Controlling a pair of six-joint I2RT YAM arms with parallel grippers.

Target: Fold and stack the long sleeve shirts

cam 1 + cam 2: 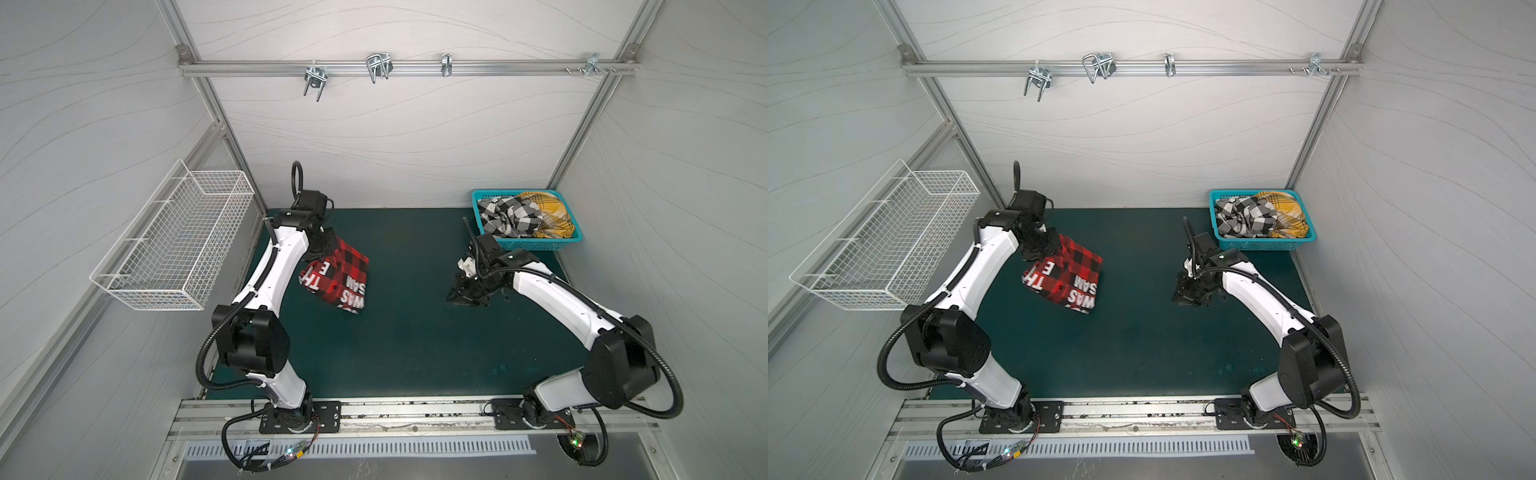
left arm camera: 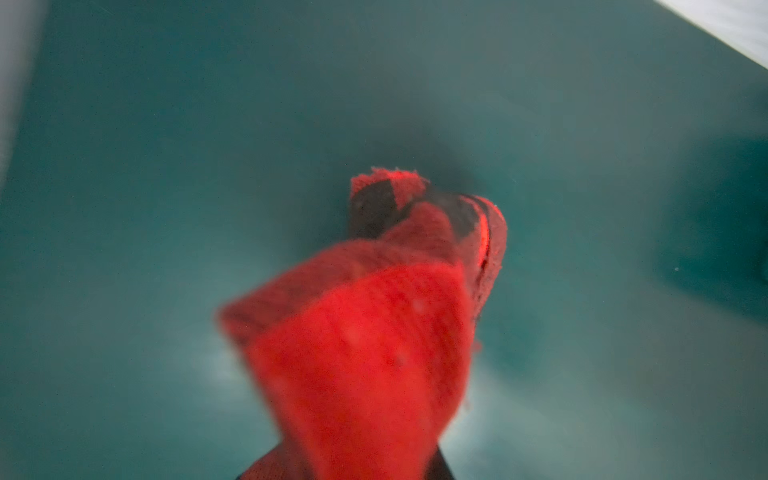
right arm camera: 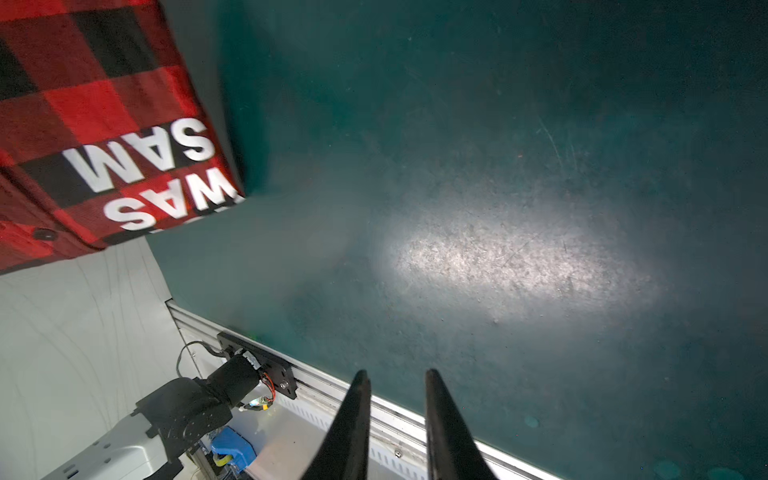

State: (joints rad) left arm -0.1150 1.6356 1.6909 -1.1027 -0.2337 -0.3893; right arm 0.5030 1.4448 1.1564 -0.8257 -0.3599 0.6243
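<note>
The left fingers [image 1: 321, 248] are clenched on an upper corner of the red-and-black shirt [image 1: 336, 276], which hangs near the table's [image 1: 415, 353] far-left corner, long axis slanting toward the front edge, while the right fingers [image 3: 444, 424] hover slightly parted, empty, well apart toward the right edge.

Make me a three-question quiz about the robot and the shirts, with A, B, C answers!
1. Where are the black-and-white shirt and the yellow shirt? A in the teal basket; B in a drawer; C on a chair.
2. How many shirts show? A one; B three; C six.
3. The left end effector is: A shut on the red shirt; B open and empty; C holding a cup.
Answers: 1 A, both lie bunched inside it. 2 B, red, black-and-white, yellow. 3 A, it pinches the shirt's lifted edge.
</note>
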